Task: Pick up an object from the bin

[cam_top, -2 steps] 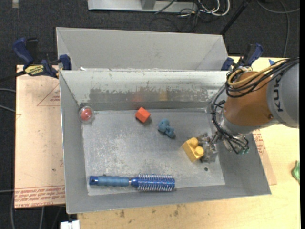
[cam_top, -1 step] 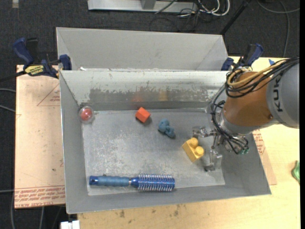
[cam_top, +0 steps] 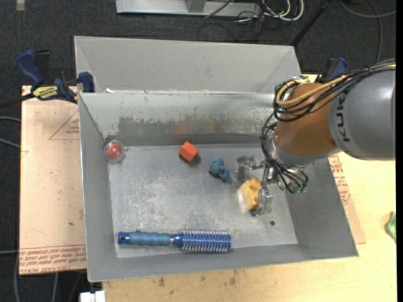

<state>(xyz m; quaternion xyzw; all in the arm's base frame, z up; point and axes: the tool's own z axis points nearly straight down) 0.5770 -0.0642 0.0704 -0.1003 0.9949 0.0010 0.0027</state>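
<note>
Robot gripper (cam_top: 257, 197) low over a small yellow object (cam_top: 250, 194) in a grey metal bin (cam_top: 189, 109).
The yellow object lies above and right of the blue hairbrush's (cam_top: 176, 240) bristle end. I cannot tell whether the grip is open or closed. Farther above the hairbrush sit a blue lump (cam_top: 220, 168), an orange cube (cam_top: 188, 151) and a reddish ball (cam_top: 114, 150).

The bin (cam_top: 157, 194) is seen as matt grey metal, scuffed on its floor; the blue brush (cam_top: 175, 240) is made of glossy plastic.
</note>
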